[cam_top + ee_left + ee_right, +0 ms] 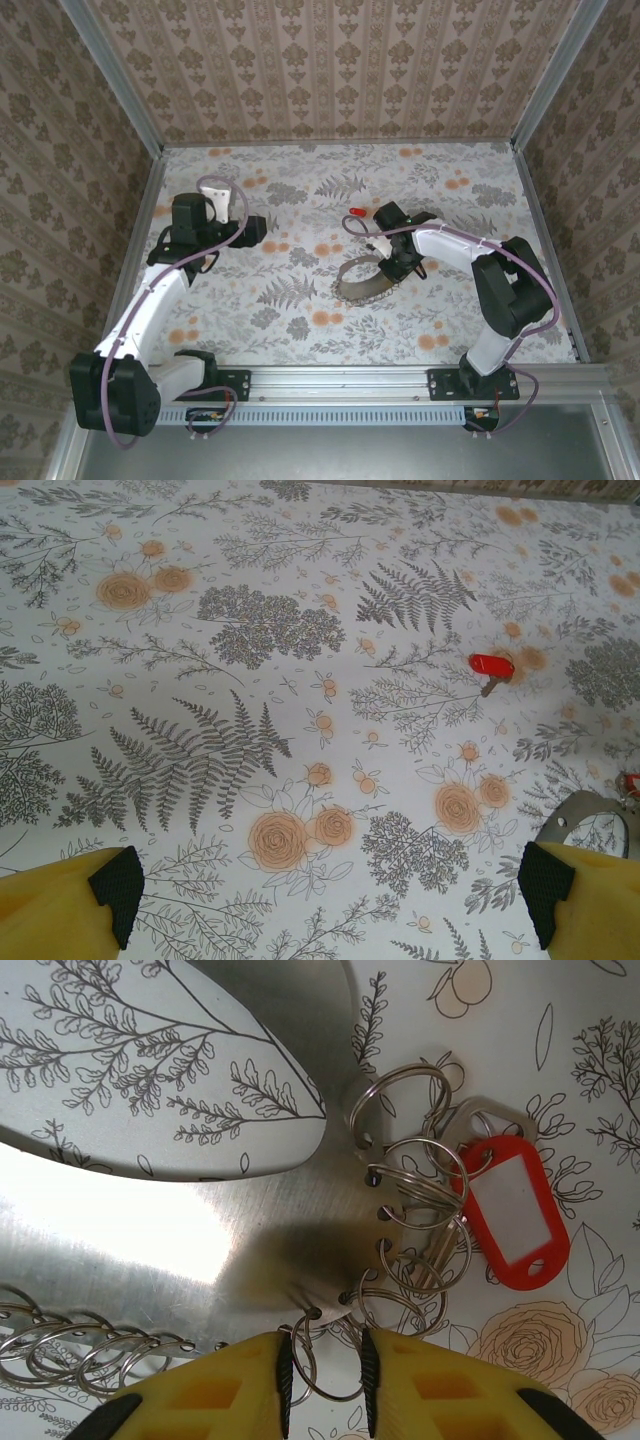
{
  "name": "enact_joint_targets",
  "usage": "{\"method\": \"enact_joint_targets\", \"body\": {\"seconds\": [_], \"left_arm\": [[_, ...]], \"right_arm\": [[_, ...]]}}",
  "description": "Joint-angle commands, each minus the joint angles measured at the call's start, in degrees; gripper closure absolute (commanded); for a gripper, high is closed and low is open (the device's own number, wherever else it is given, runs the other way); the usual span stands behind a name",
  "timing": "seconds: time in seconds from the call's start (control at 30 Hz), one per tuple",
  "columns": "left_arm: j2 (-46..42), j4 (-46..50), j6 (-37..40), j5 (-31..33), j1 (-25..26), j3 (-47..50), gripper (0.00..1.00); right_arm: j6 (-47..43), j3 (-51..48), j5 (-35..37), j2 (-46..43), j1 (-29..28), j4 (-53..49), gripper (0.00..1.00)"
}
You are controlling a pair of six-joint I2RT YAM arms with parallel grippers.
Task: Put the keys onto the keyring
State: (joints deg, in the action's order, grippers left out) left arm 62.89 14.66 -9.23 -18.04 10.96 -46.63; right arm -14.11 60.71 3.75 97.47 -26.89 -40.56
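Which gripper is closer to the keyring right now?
Right. The right gripper is on the keyring, part open around a ring at its ring-lined edge. The left gripper hangs open above the table, off to the keyring's left, not touching it.

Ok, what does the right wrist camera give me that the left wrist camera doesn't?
Right wrist adds: the right gripper part open around one wire split ring, a cluster of further rings, and a red plastic tag with a white label. Left wrist adds: the left gripper wide open, and a loose red-headed key lying on the cloth. Shared: the brushed-metal band keyring, just its edge for the left wrist, and the floral tablecloth.
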Motion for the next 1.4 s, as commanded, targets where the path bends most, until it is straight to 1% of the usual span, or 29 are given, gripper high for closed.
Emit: {"method": "enact_joint_targets", "body": {"seconds": [0.0, 0.07, 0.17, 0.27, 0.4, 0.53, 0.87, 0.97, 1.2, 1.27, 1.37], "left_arm": [[-1.03, 0.85, 1.28, 0.77, 0.51, -0.43, 0.0], [-1.1, 0.82, 1.41, 0.98, 0.64, -0.46, 0.0], [-1.11, 0.76, 1.41, 1.3, 0.77, -0.39, 0.0], [-1.08, 0.88, 1.53, 1.51, 1.04, -0.32, 0.0], [-1.15, 0.74, 2.02, 1.6, 1.34, -0.26, 0.0], [-1.12, 0.81, 2.5, 1.52, 1.43, -0.38, 0.0], [-2.31, 0.01, 3.32, 1.23, 1.96, 0.38, 0.0], [-2.69, -0.32, 3.52, 1.5, 2.13, 0.71, 0.0], [-2.95, -0.48, 3.99, 1.52, 2.49, 0.88, 0.0], [-3.04, -0.51, 4.17, 1.45, 2.55, 0.89, 0.0], [-3.04, -0.77, 4.36, 1.34, 2.75, 0.95, 0.0]], "right_arm": [[-2.53, 0.15, 0.6, -0.47, -0.26, -2.87, 0.72], [-2.97, 0.38, 0.27, -0.91, -0.26, -3.28, 0.72], [-3.59, 0.77, -0.16, -2.16, -0.26, -3.82, 0.66], [-5.64, 0.45, -0.48, -4.04, -0.26, -3.87, 0.65], [-9.28, -1.63, -0.75, -6.15, -0.25, -1.06, 0.65], [-11.99, -1.46, 0.51, -4.35, -0.35, -1.26, 0.66], [-15.82, -0.67, 1.13, -0.38, -0.44, -2.73, 0.65], [-16.36, -1.02, 1.39, 0.16, -0.44, -1.91, 0.66], [-17.78, -1.99, 1.32, -0.04, -0.53, 0.67, 0.8], [-18.14, -2.41, 0.3, -0.22, -0.6, 1.16, 0.83], [-19.09, -2.52, -2.95, -0.09, -0.61, 0.58, 0.83]]}}
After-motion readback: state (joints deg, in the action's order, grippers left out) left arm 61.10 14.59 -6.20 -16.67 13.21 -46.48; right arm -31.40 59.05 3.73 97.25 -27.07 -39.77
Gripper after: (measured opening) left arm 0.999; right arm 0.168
